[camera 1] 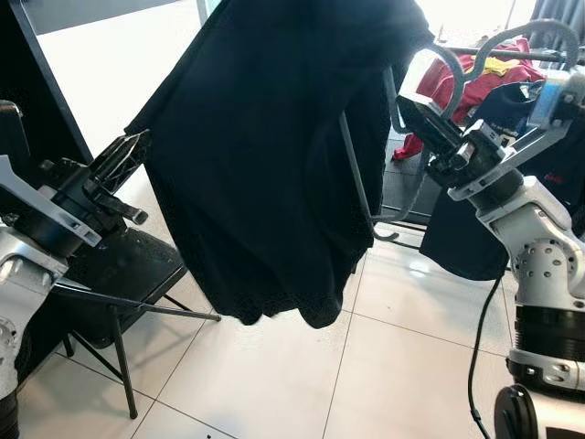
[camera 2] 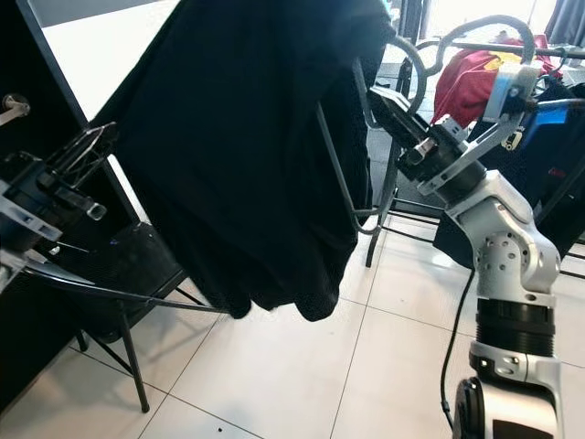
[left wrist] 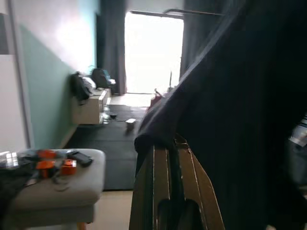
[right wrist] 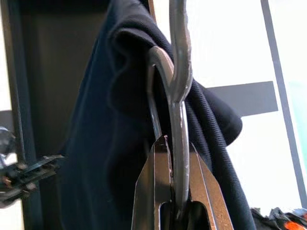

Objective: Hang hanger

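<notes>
A big black garment (camera 1: 265, 165) hangs over a grey metal hanger (right wrist: 178, 86) and fills the middle of the eye views. My right gripper (camera 1: 416, 110) is raised on the right and shut on the hanger's neck, just below its curved hook (camera 1: 454, 71). The metal runs between the fingers (right wrist: 151, 191) in the right wrist view. The hook is close to a dark clothes rail (camera 1: 516, 53) at the upper right. My left gripper (camera 1: 135, 154) is held up at the garment's left edge, fingers together, tips (left wrist: 156, 158) by a fold of the cloth.
Red (camera 1: 475, 84), yellow and dark blue (camera 1: 512, 102) clothes hang on the rail. A black folding chair (camera 1: 128, 265) stands at the lower left beside a tall black cabinet (camera 1: 27, 55). White floor tiles (camera 1: 393, 366) lie below the garment. The rack's legs (camera 1: 402, 215) stand behind the garment.
</notes>
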Controlling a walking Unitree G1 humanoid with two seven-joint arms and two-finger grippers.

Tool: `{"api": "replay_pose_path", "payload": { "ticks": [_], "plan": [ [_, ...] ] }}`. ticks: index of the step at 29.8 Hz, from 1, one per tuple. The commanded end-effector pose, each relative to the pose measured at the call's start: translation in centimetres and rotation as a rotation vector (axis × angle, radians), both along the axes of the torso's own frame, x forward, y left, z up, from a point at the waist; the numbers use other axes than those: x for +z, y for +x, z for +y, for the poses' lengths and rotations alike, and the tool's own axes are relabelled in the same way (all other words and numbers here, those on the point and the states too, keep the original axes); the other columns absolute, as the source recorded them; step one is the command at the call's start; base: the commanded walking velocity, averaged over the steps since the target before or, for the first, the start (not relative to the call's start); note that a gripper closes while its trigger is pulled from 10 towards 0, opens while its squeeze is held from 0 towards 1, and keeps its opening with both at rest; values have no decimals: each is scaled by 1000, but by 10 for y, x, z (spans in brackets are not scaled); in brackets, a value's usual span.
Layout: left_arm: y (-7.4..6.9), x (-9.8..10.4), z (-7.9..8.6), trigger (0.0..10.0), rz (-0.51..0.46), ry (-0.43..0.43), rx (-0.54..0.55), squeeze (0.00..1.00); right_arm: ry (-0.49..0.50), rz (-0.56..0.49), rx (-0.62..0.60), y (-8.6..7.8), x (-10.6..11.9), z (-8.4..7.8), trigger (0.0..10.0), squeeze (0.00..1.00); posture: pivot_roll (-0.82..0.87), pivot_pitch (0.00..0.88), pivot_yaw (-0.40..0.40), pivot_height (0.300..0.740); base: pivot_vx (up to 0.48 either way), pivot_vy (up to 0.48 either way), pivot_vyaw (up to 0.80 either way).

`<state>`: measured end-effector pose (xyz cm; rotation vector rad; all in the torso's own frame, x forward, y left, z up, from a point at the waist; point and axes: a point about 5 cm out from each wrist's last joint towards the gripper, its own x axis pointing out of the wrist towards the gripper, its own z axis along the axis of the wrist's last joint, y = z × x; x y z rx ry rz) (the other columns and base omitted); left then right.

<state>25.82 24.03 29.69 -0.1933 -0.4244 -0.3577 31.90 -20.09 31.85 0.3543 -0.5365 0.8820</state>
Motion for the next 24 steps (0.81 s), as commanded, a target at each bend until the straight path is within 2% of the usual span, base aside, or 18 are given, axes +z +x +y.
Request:
{"api": "replay_pose_path", "payload": {
  "ticks": [1, 2, 5, 8, 12, 13, 15, 16, 18, 19, 24],
  "plan": [
    [3, -5, 18, 0, 38, -4, 115, 0, 72, -51, 12, -3, 13, -4, 10000, 0, -59, 0, 42, 740, 0, 0, 0],
    [3, -5, 18, 0, 38, -4, 115, 0, 72, -51, 12, -3, 13, -4, 10000, 0, -59, 0, 42, 740, 0, 0, 0],
    [6, -11, 29, 0, 67, -1, 208, 0, 96, -42, 30, -3, 13, -3, 10000, 0, -59, 0, 41, 740, 0, 0, 0],
    [7, -14, 30, 0, 83, 10, 210, 0, 101, -37, 36, -4, 12, -2, 10000, 0, -61, 0, 42, 740, 0, 0, 0],
    [7, -20, 18, 0, 102, 22, 136, 0, 114, -25, 41, -3, 12, 0, 10000, 0, -61, 0, 40, 740, 0, 0, 0],
    [7, -22, 7, 0, 107, 23, 71, 0, 120, -16, 47, -2, 12, 2, 10000, 0, -60, 0, 39, 740, 0, 0, 0],
    [7, -23, 3, 0, 105, 19, 46, 0, 122, -12, 49, -1, 11, 2, 10000, 0, -60, 0, 39, 740, 0, 0, 0],
    [6, -25, -4, 4431, 104, 23, 0, 1000, 120, -8, 55, -1, 10, 4, 10000, 0, -59, 0, 38, 740, 0, 0, 0],
    [5, -26, -8, 4431, 103, 28, -30, 1000, 118, -5, 59, -1, 10, 5, 10000, 0, -59, 0, 38, 740, 0, 0, 0],
    [5, -26, -12, 10000, 103, 55, -38, 1000, 116, -3, 64, -1, 10, 7, 10000, 0, -60, 0, 36, 740, 0, 0, 0],
    [3, -19, -11, 10000, 79, 113, -24, 1000, 113, 2, 69, 0, 10, 10, 10000, 0, -61, 0, 35, 740, 0, 0, 0]
  ]
}}
